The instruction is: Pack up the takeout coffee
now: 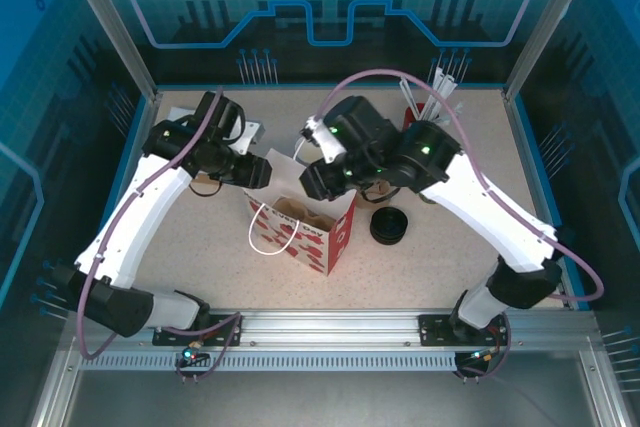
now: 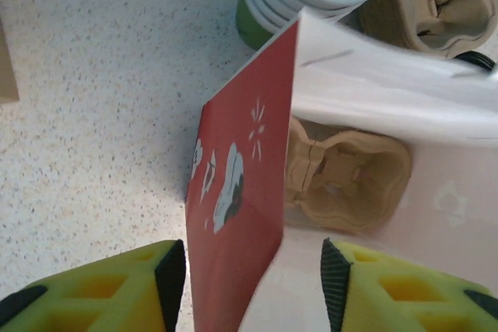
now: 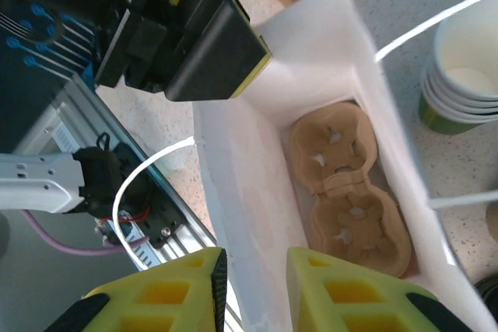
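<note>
Yellow fingers (image 2: 117, 293) of the left gripper (image 2: 253, 274) stand spread astride the red wall of the paper bag (image 2: 237, 192), with a clear gap on the inner side. From above, this gripper sits at the bag's 10 o'clock corner and the right gripper (image 1: 312, 182) at its 12 o'clock edge. The right gripper's fingers are part open above the bag's mouth.

On the bag's floor lies a brown cup carrier (image 3: 346, 192) with both wells bare, so I judge the takeout coffee is not yet packed. A stack of lidless cups (image 3: 467, 75) stands just outside the bag. From above, a black round lid (image 1: 390, 225) sits at the bag's 3 o'clock; whether a cup is under it I cannot tell.

The step in hand looks like opening the bag's mouth. The next move calls for one arm to fetch the lidded cup and lower it upright into a well.
</note>
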`<act>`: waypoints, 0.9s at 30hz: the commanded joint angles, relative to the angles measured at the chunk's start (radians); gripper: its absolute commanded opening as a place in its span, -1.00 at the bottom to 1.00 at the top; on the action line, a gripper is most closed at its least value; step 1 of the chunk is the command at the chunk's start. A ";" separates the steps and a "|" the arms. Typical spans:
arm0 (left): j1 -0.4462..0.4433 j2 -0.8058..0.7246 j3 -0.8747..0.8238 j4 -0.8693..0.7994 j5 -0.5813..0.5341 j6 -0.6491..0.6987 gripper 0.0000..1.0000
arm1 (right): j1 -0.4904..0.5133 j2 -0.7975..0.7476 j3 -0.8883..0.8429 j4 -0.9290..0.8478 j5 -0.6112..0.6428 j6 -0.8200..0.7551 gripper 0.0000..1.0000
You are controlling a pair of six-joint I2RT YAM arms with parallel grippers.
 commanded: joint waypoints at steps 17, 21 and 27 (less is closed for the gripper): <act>0.048 -0.099 -0.137 0.049 0.009 0.000 0.11 | 0.051 0.371 0.223 -0.268 0.204 -0.059 -0.41; 0.048 -0.105 -0.151 0.054 0.002 0.001 0.12 | 0.051 0.409 0.214 -0.272 0.275 -0.083 -0.43; 0.048 -0.116 -0.165 0.064 -0.008 0.010 0.12 | 0.047 0.423 0.148 -0.210 0.308 -0.162 -0.63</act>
